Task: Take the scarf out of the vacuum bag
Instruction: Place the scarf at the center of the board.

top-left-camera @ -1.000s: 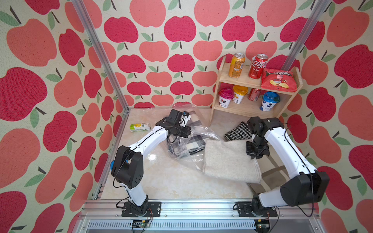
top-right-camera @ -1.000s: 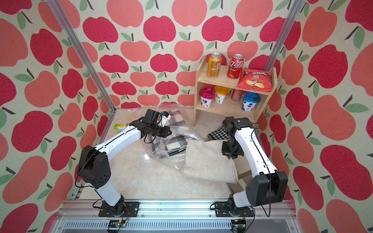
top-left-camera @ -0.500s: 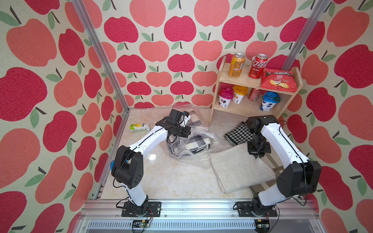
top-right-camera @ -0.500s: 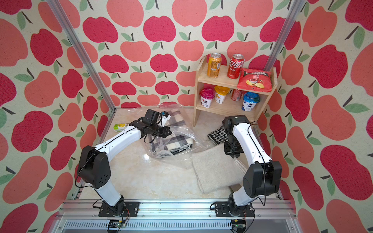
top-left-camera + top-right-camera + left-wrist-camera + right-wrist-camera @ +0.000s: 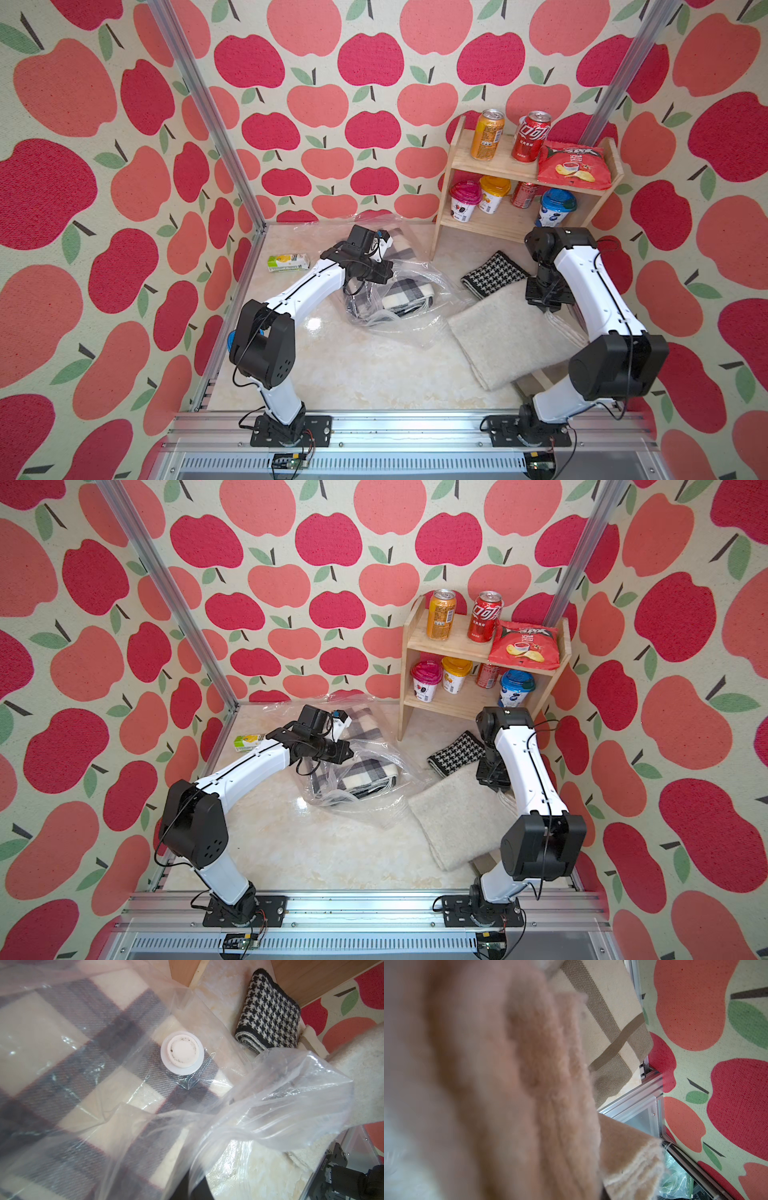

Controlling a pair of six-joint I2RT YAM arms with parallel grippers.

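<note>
The vacuum bag [image 5: 415, 328] [image 5: 374, 808] lies crumpled mid-floor in both top views, and its round white valve cap [image 5: 182, 1052] shows in the left wrist view. A plaid scarf [image 5: 405, 291] [image 5: 365, 773] [image 5: 62, 1064] lies inside it. My left gripper [image 5: 384, 274] [image 5: 345, 754] [image 5: 195, 1186] is shut on a fold of the bag's plastic [image 5: 291, 1105], above the plaid scarf. A beige fleecy scarf [image 5: 511, 336] [image 5: 457, 820] [image 5: 508, 1084] lies outside the bag to its right. My right gripper [image 5: 544, 305] [image 5: 492, 783] is shut on its far edge; the fleece hides the jaws in the right wrist view.
A black-and-white houndstooth scarf [image 5: 494, 274] [image 5: 270, 1016] lies by the wooden shelf [image 5: 519, 170] of cans, cups and crisps at the back right. A striped cloth [image 5: 608, 1022] sits under the beige scarf near the right wall. A small green carton [image 5: 288, 262] lies at the back left.
My right gripper has dragged the beige scarf to the right, off the bag's edge and toward the right wall. The left arm has held still on the bag.
</note>
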